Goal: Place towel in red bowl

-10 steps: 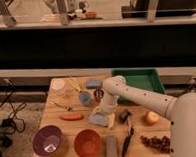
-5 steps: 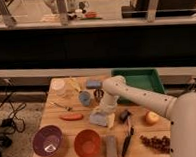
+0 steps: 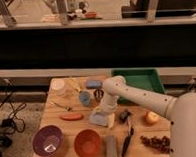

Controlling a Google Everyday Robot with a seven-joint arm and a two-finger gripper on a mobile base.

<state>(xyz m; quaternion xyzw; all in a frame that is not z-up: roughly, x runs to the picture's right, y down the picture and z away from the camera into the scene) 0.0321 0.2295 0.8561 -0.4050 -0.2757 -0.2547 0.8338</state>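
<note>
Though its grip cannot be told, the end effector (image 3: 105, 110) sits on the floppy towel (image 3: 97, 119) near the round red bowl (image 3: 88, 142).

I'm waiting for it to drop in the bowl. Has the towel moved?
No. The towel sits at the same spot behind the red bowl, with the gripper right over it.

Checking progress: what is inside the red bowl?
Only the red bowl's bare inside shows; nothing lies in it, and none of it is covered. The towel sits on the table behind it, with the gripper right over it.
</note>
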